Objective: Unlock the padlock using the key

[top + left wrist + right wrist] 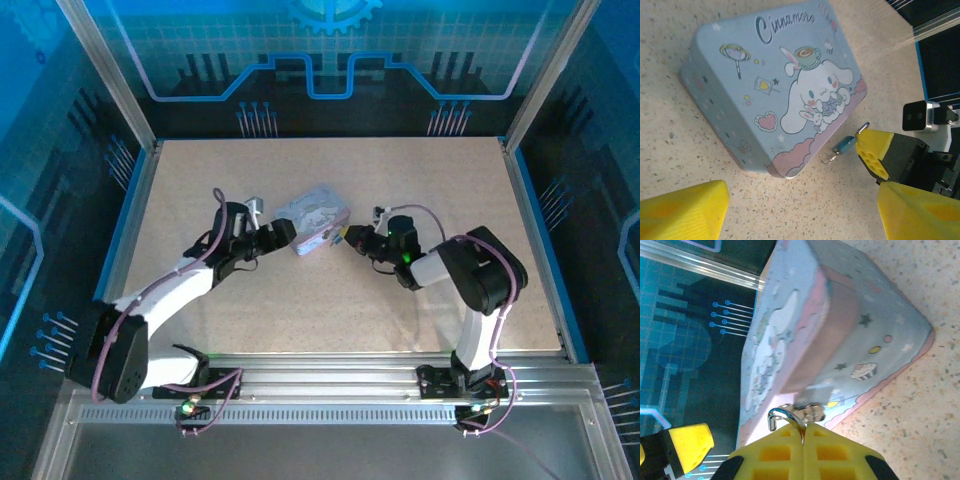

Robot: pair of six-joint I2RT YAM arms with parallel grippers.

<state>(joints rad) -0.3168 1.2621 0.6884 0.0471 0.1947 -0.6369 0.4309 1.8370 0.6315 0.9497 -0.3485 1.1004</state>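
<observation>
My right gripper [804, 432] is shut on the padlock [811, 413], right beside the tin's near corner. The silvery shackle [774, 416] curls out to the left of the closed pads. In the left wrist view the padlock [844, 145] is a small dark bluish body sticking out of the right gripper's yellow finger [875, 152]. A tiny silvery piece, the key [829, 158], hangs at the lock's free end; I cannot tell whether it sits in the keyhole. My left gripper [800, 220] is open just short of the tin's opposite corner, with bare table between its fingers.
A pale blue cartoon-printed tin [312, 218] lies closed in the middle of the table [330, 300], between the two grippers [270, 235] [352, 238]. Metal frame rails and blue walls [130, 200] border the tabletop.
</observation>
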